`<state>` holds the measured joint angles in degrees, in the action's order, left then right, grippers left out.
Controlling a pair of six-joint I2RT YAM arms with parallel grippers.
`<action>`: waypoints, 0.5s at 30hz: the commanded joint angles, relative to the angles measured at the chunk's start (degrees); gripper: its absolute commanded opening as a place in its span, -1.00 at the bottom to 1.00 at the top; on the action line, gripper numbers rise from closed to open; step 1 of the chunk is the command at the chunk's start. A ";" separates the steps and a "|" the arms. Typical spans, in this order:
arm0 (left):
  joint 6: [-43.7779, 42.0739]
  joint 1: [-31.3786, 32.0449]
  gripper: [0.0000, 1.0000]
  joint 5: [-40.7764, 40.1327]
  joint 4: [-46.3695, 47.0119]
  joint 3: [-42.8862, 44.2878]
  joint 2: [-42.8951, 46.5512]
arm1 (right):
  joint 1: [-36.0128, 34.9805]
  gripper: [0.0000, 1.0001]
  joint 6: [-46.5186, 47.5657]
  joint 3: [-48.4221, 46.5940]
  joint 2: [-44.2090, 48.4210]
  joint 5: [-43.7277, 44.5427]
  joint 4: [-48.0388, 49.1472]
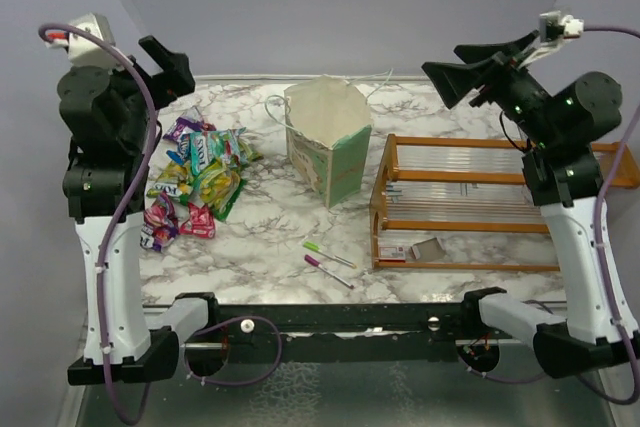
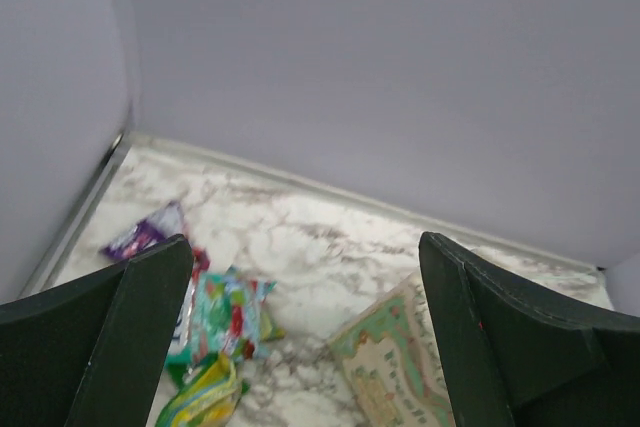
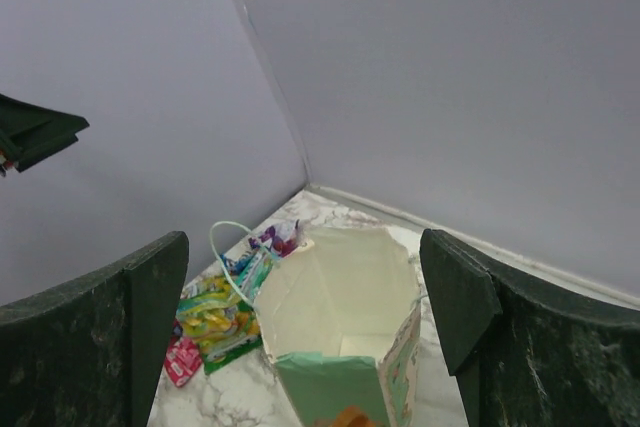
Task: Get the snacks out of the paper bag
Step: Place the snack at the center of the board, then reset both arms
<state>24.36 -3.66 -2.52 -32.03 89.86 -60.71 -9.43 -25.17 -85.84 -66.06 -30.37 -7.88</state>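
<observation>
Both grippers hang wide open and hold nothing: the left gripper (image 2: 305, 242) is high over the left of the table (image 1: 270, 237), and the right gripper (image 3: 303, 237) is above and to the right of the paper bag (image 1: 328, 142). The bag stands upright mid-table with its mouth open. The snacks (image 1: 195, 182) lie in an overlapping heap on the marble to its left, well apart from the rack (image 1: 470, 202) on the right and the two pens (image 1: 328, 259) near the front. The job looks close to finished, so the step in hand is probably a last check of the bag. That is best done by looking straight down its mouth. If a packet shows, one gripper should pinch the rim to steady the light bag while the other goes in narrowed. The right wrist view shows only cream walls inside, but the near wall hides part of the floor. The heap is too tangled to count, and a small item in the rack cannot be made out.
</observation>
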 commanded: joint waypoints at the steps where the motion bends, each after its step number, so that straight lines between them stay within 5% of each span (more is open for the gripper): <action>1: -7.55 4.87 0.98 4.41 -2.31 13.19 -2.40 | -0.24 0.99 1.19 3.36 9.93 5.41 5.33; 15: -14.43 13.45 0.98 6.18 5.23 18.41 -0.85 | -0.32 0.99 5.99 3.38 19.11 14.78 -1.65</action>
<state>11.88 9.28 2.98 -30.65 108.40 -62.13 -9.43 -20.71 -82.65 -46.61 -19.92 -5.69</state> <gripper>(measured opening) 0.990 0.994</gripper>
